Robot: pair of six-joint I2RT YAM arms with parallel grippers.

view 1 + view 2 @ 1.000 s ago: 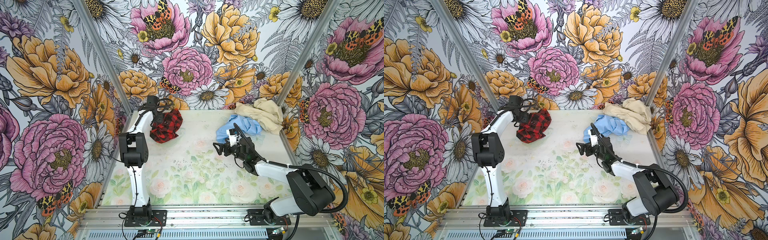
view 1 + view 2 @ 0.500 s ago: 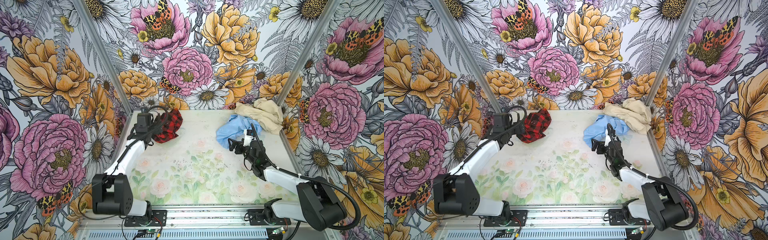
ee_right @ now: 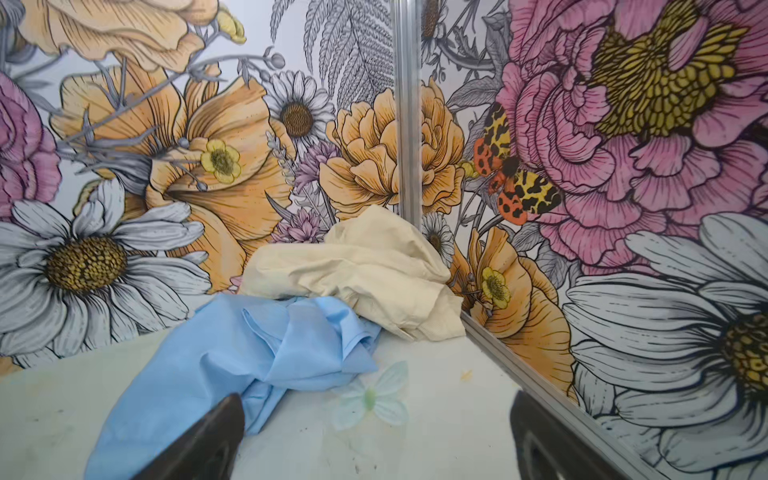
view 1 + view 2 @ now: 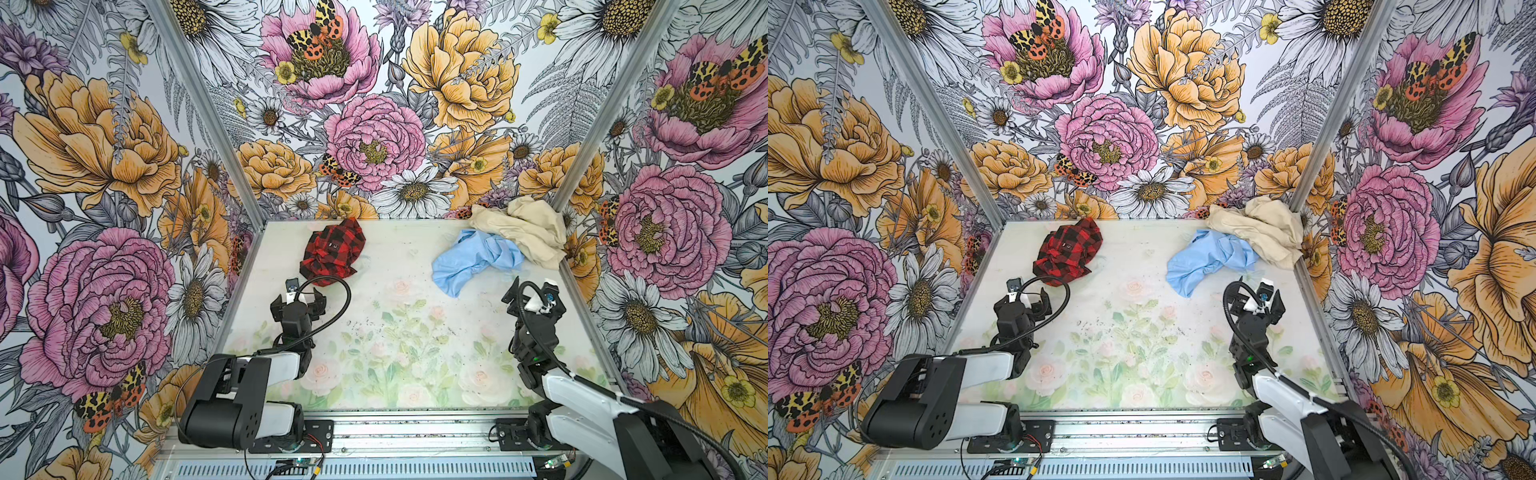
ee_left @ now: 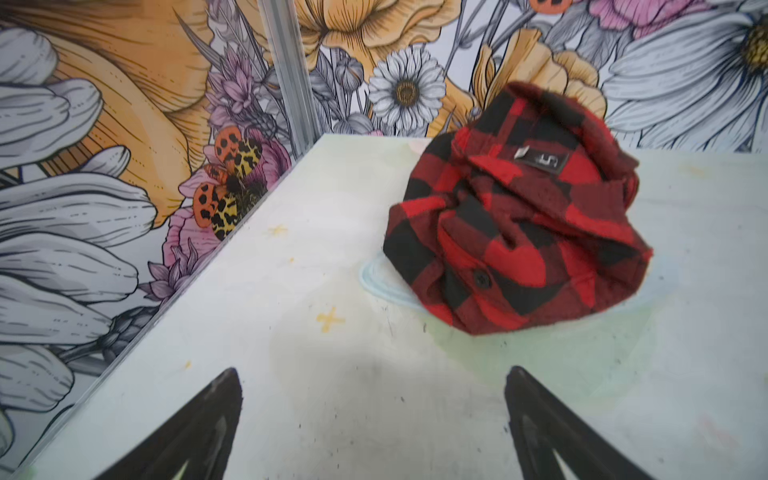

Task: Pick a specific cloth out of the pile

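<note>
The red-and-black plaid cloth [image 4: 332,251] lies bunched at upper centre-left, well apart from the pile [image 4: 494,249], just above the nearer left gripper [image 4: 298,296], whose jaws stand wide apart and empty.

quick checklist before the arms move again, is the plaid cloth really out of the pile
1. Plaid cloth clear of the other cloths: ok, it lies alone at the far left of the table, with bare surface between it and the light blue cloth.
2. Left gripper let go: ok, jaws open and empty, short of the plaid cloth.
3. Right gripper empty: ok, jaws open, holding nothing.
4. Other cloths kept together: ok, the beige cloth overlaps the light blue one in the far right corner.
5. Anything hidden under the plaid cloth: cannot tell.
</note>
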